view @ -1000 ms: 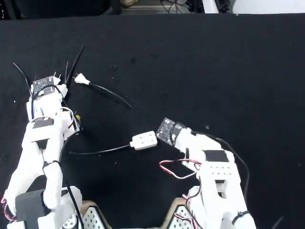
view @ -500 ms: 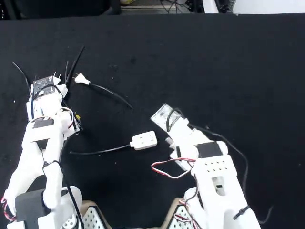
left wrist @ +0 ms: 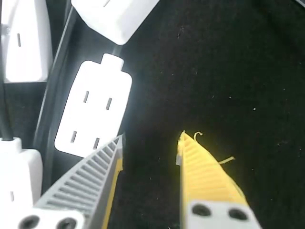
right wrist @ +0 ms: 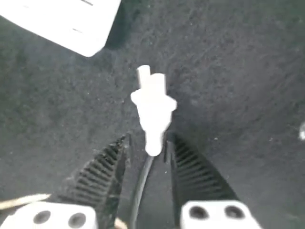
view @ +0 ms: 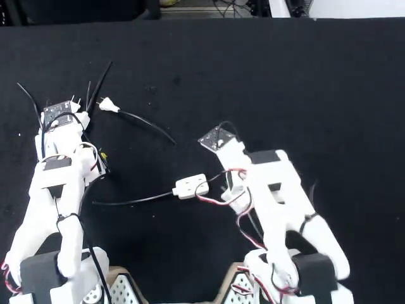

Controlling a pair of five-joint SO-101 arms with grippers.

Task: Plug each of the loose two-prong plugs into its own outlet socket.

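In the right wrist view a white two-prong plug (right wrist: 153,106) sticks out ahead of my right gripper (right wrist: 147,139), which is easing open around the plug's tail, its black cable running back between the fingers. A white outlet socket (right wrist: 62,24) lies just beyond the prongs. In the high view that socket (view: 191,186) sits mid-table beside the right arm (view: 266,183). My left gripper (left wrist: 151,138) stands open over bare black cloth, next to a white outlet socket (left wrist: 93,117) among several others. A loose white plug (view: 107,104) with a black cable lies right of the left arm (view: 57,164).
Black cables (view: 95,79) fan out on the cloth near the left arm's tip. A red and white wire (view: 218,197) loops off the right arm beside the socket. The black table (view: 304,82) stretches far and right.
The right arm has turned its gripper but stayed close to the socket's end. The left arm has stayed still.
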